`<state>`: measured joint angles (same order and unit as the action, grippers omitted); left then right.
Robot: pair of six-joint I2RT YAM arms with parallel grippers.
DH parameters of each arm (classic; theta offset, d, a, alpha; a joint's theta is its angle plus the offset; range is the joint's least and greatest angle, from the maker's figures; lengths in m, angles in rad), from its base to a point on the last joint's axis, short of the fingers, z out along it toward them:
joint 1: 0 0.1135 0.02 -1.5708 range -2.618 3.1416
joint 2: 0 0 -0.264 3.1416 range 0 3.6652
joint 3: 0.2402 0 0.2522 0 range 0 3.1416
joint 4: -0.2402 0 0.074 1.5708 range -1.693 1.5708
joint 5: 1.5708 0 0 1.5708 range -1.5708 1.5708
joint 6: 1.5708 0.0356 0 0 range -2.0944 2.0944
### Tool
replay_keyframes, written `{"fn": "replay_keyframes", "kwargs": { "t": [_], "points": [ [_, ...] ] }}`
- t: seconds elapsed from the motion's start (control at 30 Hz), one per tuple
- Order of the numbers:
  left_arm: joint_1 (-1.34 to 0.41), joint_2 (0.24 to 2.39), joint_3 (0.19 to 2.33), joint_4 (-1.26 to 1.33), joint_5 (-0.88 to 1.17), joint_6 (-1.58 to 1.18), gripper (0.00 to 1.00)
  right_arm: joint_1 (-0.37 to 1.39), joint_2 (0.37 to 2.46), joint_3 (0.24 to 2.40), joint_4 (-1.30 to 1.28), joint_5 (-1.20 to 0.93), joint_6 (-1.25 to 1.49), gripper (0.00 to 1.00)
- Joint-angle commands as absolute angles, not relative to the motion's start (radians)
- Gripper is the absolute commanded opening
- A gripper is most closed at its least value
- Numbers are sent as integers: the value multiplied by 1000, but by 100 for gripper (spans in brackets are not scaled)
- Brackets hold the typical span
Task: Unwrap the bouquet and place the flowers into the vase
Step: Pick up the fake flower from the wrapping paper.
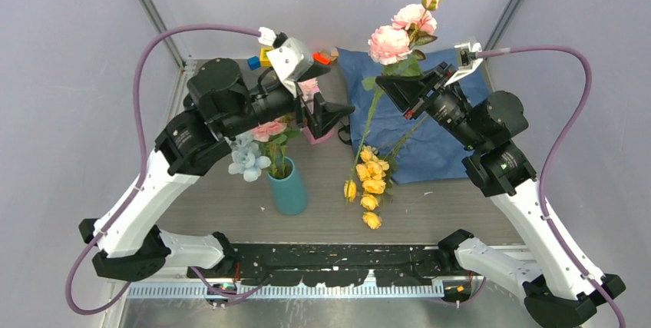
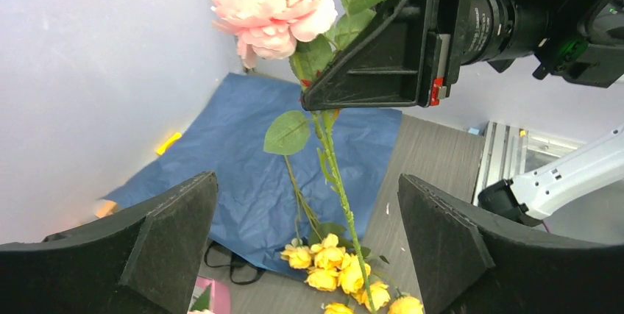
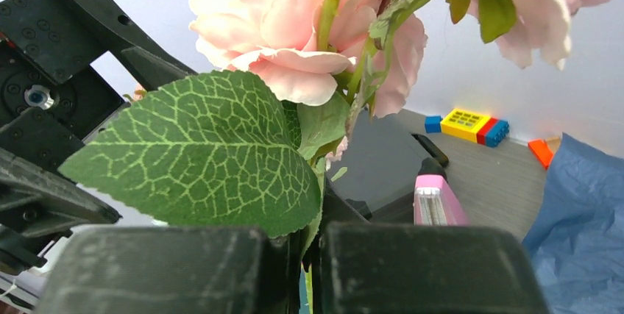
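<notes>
The right gripper (image 3: pixel 313 262) is clamped on the stem of the pink flowers (image 1: pixel 390 44), holding them high and upright, likely so the long stem hangs free for lowering. The left gripper (image 2: pixel 307 189) faces them, jaws wide apart and empty. The vase (image 1: pixel 289 187), near the left arm, already holds blooms. The yellow flowers (image 1: pixel 371 178) lie beside the blue paper wrap (image 1: pixel 437 144).

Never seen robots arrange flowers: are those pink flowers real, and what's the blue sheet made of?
The pink flowers look like fabric, not real; the leaf shows a printed vein pattern, matte. The blue sheet looks like matte paper, creased and crumpled.
</notes>
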<state>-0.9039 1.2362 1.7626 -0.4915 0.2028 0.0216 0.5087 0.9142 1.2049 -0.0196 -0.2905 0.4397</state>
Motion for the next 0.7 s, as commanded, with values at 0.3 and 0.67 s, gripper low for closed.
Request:
{"fn": "replay_keyframes", "kwargs": {
  "t": [0.3, 0.67],
  "points": [
    [-860, 1264, 1982, -566, 109, 74, 100, 528, 976, 1310, 297, -357, 500, 0],
    [-835, 1225, 1887, -423, -335, 159, 100, 661, 1064, 1332, 528, -290, 476, 0]
  ]
}}
